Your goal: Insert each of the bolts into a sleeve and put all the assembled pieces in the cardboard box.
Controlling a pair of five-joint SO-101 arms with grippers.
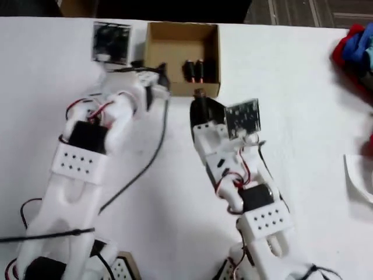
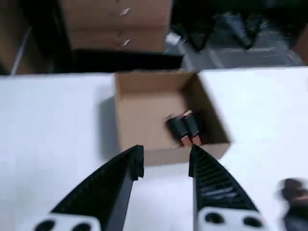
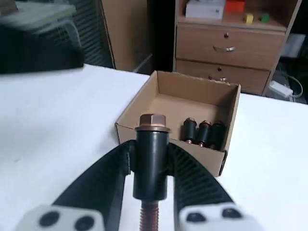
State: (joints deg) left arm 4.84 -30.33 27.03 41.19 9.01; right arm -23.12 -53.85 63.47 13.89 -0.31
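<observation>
**Left gripper** (image 2: 166,163): The jaws stand open and hold nothing. The gripper hangs over the counter (image 1: 303,87), just in front of the cardboard box (image 1: 169,55) and toward its left front corner. Treat this arm as idle for the present step.

**Cardboard box:** The box sits near the far edge of the counter with its top open. Three assembled pieces (image 3: 204,133) lie side by side in the front right part of its floor. Each is a bolt seated in a dark sleeve.

**Right gripper** (image 3: 150,153): The jaws are closed on the sleeve (image 3: 150,173) of a fourth assembled piece. The piece stands upright, with the bolt head (image 3: 152,120) above the sleeve and the threaded end showing below it. The gripper holds it above the counter, just outside the front wall of the box and near the right front corner.

**Step in hand:** Judging from this layout, you are at the deposit of an assembled piece. Insertion looks complete for this piece.

**Next move:**
1. Raise the piece above the front wall.
2. Carry it over the bare floor to the left of the three pieces.
3. Open the jaws.

Keep clear of the wall's top edge and of the left gripper, which sits close by.
</observation>
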